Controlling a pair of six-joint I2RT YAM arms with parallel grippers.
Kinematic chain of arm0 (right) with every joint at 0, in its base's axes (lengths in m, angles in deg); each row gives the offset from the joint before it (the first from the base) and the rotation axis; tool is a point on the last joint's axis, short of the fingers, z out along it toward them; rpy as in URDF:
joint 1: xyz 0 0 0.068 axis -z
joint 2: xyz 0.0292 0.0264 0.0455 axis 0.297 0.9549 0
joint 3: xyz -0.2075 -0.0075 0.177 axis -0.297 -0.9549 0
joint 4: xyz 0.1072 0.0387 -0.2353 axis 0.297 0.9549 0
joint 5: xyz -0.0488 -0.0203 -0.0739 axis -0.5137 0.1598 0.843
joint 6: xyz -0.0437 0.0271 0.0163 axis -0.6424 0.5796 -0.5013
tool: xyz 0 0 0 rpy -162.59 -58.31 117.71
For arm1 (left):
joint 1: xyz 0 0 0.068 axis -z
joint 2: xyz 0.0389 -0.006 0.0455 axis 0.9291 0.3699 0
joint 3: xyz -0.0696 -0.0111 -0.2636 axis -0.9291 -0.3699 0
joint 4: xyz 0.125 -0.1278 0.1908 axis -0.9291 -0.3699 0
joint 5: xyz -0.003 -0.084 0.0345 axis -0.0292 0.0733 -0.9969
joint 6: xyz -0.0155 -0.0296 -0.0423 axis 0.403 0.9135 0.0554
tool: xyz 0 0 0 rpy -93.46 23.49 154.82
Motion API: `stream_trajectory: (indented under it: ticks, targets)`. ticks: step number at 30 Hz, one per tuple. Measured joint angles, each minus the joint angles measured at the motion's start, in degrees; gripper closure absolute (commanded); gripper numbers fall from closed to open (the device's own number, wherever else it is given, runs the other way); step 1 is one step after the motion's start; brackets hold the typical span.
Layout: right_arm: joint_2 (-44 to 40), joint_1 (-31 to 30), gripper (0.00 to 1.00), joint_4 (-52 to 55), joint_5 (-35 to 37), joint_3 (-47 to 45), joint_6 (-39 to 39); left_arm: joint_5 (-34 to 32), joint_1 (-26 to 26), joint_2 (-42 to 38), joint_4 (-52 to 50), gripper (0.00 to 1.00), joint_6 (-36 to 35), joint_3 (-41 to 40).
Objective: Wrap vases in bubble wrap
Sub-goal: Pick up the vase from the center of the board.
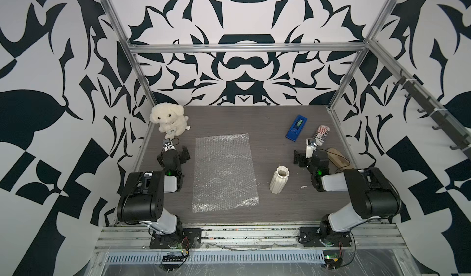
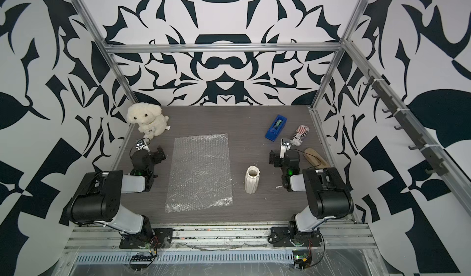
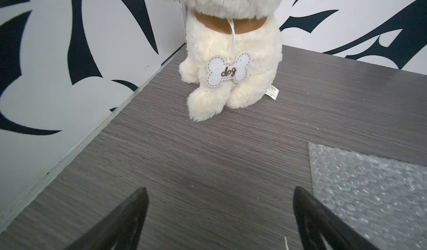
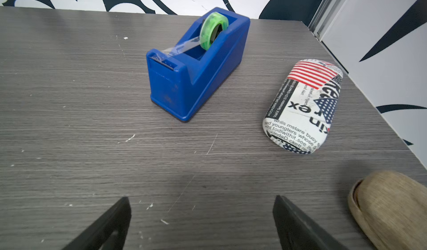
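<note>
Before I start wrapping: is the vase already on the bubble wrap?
No, the vase stands upright on the bare table, beside the bubble wrap.

Bright, even light casts only faint shadows; the bubble wrap (image 1: 225, 172) glints mid-frame in both top views; pictures slightly soft.

I see enclosure walls (image 1: 51, 58) on three sides, white with bold black abstract pattern. Aluminium frame (image 1: 244, 48) runs across back and up corners. Tabletop (image 1: 229, 119) dark grey woodgrain; my right wrist view shows scratches and white flecks on it. Rail of dark hooks (image 1: 433, 114) along right wall. Slotted metal strip (image 1: 242, 258) along front edge. Light even, shadows soft.
</note>
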Motion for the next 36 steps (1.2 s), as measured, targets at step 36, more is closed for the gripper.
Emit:
stream_trajectory:
  ticks: [36]
  targets:
    - [-15.0, 0.0, 0.0, 13.6, 5.3, 0.5, 2.6, -1.4, 0.0, -4.6, -6.9, 0.0, 0.4, 1.3]
